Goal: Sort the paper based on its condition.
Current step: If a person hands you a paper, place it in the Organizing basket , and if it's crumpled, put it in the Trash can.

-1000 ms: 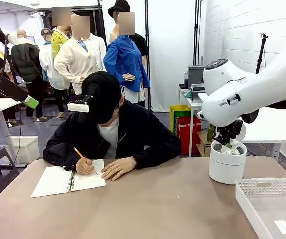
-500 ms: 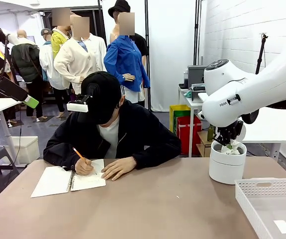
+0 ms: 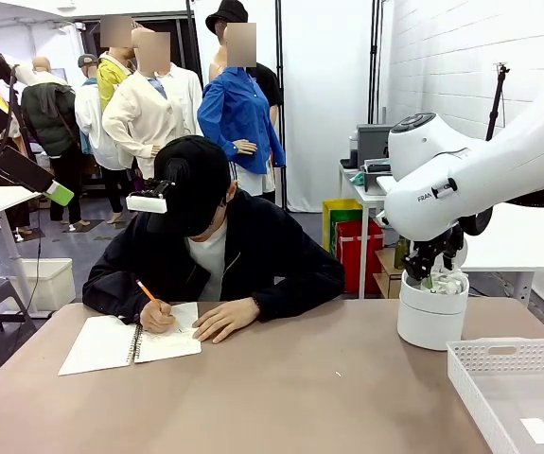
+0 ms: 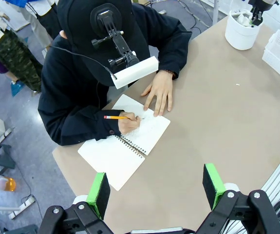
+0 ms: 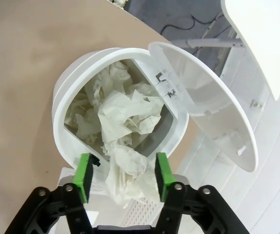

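Note:
My right gripper (image 5: pixel 123 175) hangs just above a white swing-lid bin (image 5: pixel 62 97) and its jaws stand open. A crumpled paper lump (image 5: pixel 127 168) sits loose between the green pads, its top reaching into the bin's mouth. More crumpled paper (image 5: pixel 125 112) fills the bin. In the front view the right gripper (image 3: pixel 432 270) is over the bin (image 3: pixel 432 322) at the table's far right. My left gripper (image 4: pixel 155 190) is open and holds nothing, high above the table's left side.
A person across the table writes with a pencil in a spiral notebook (image 3: pixel 130 342). A white slotted tray (image 3: pixel 517 388) with a flat label (image 3: pixel 538 430) stands at the front right, close to the bin. The bin's lid (image 5: pixel 213 122) is swung open.
The right gripper's jaws have spread apart over the bin and let go of the paper lump. The left arm has not moved.

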Controlling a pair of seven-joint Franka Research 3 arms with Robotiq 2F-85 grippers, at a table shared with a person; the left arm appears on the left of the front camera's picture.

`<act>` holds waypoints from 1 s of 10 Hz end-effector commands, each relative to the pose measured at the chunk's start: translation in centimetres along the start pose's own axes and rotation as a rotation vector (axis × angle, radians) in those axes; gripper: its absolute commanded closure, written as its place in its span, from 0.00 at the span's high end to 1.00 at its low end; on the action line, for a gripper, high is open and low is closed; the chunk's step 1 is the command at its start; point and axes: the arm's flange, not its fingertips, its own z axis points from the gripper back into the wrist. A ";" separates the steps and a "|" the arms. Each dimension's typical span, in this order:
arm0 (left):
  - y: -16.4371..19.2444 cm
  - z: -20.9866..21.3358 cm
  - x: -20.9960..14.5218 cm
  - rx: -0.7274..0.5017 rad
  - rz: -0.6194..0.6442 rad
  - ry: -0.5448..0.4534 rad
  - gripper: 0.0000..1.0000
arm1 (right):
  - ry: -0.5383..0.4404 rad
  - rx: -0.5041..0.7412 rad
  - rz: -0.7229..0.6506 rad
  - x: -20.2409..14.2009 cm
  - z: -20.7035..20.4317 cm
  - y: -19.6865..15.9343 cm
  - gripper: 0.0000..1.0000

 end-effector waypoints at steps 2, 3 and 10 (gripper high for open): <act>0.0 0.0 0.0 0.002 0.000 0.000 1.00 | -0.017 0.028 -0.016 -0.3 0.1 -0.1 1.00; 0.0 0.0 0.0 0.002 0.000 0.000 1.00 | -0.016 0.027 -0.025 -0.3 0.1 -0.2 1.00; 0.0 0.0 0.0 0.002 0.000 0.000 1.00 | -0.120 0.304 0.019 -2.0 5.5 2.7 1.00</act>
